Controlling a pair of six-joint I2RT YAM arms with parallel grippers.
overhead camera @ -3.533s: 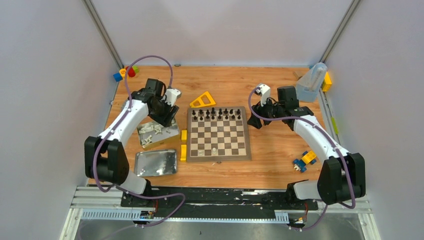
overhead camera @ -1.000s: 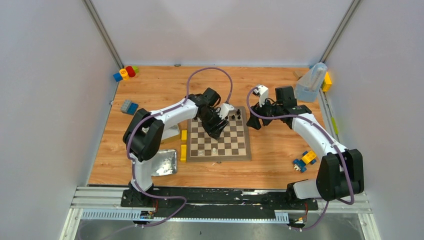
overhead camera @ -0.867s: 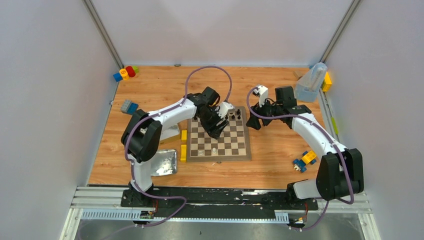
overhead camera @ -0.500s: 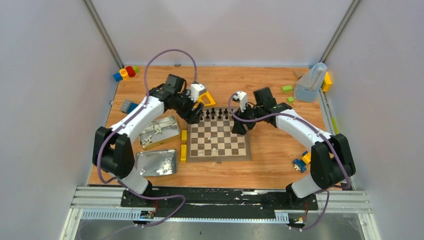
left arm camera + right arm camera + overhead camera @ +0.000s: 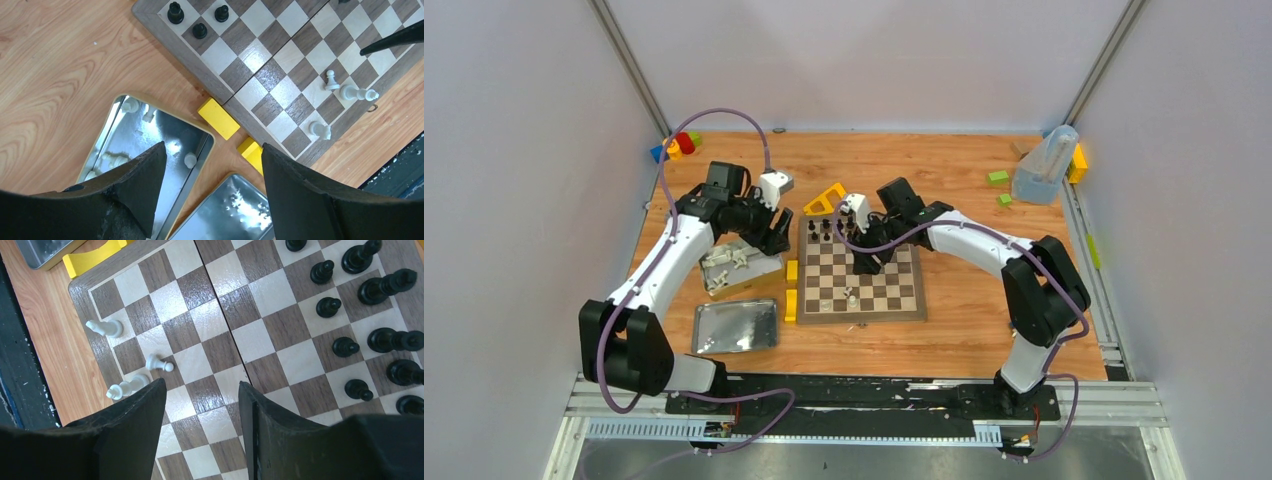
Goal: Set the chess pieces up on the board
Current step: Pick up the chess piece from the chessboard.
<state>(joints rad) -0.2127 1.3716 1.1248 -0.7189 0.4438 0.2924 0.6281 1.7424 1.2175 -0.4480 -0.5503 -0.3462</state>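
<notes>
The board (image 5: 864,290) lies mid-table, also seen as a checkered board (image 5: 280,65) in the left wrist view. Black chess pieces (image 5: 827,229) stand along its far rows, several of them (image 5: 350,347) in the right wrist view. Three white pieces (image 5: 160,362) sit near its front edge; one of them lies over. More white pieces (image 5: 112,160) lie in a metal tin (image 5: 742,265). My left gripper (image 5: 776,228) (image 5: 212,150) hangs open above that tin's edge, empty. My right gripper (image 5: 864,262) (image 5: 202,385) is open over the board's middle squares, holding nothing.
A flat tin lid (image 5: 736,326) lies front left. Two yellow blocks (image 5: 218,118) sit against the board's left edge. A yellow triangle (image 5: 829,200) is behind the board. Toy blocks (image 5: 674,148) sit back left, green blocks (image 5: 997,178) and a grey object (image 5: 1044,165) back right.
My left arm has swung from the board back left to above the tin, jaws now wider. My right arm has moved left from beside the board to over its middle.
</notes>
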